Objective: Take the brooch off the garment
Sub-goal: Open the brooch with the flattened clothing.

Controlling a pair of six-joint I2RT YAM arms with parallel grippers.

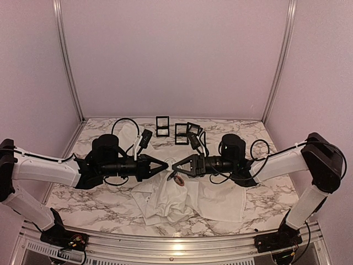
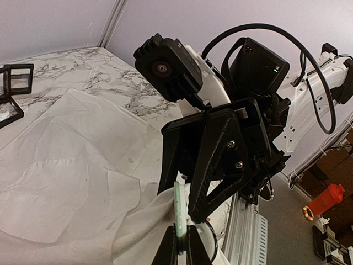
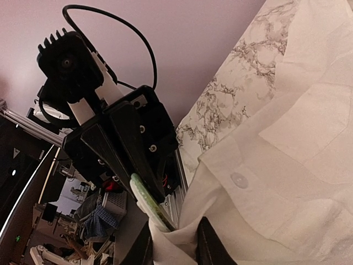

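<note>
Meeting tip to tip over the marble counter [image 1: 83, 204], the left claw [image 1: 164, 164] and right claw [image 1: 175, 165] hang above a crumpled white shirt [image 1: 220, 199] in the top view; the small oval brooch can be made out just below the claw tips there. From the left wrist, the left claw is pinched shut on a thin pale green brooch [image 2: 180, 212], seen edge-on above the shirt. From the right wrist, the right claw is clamped on a bunched fold of shirt near a button [image 3: 239, 180], with the brooch touching that fold.
</note>
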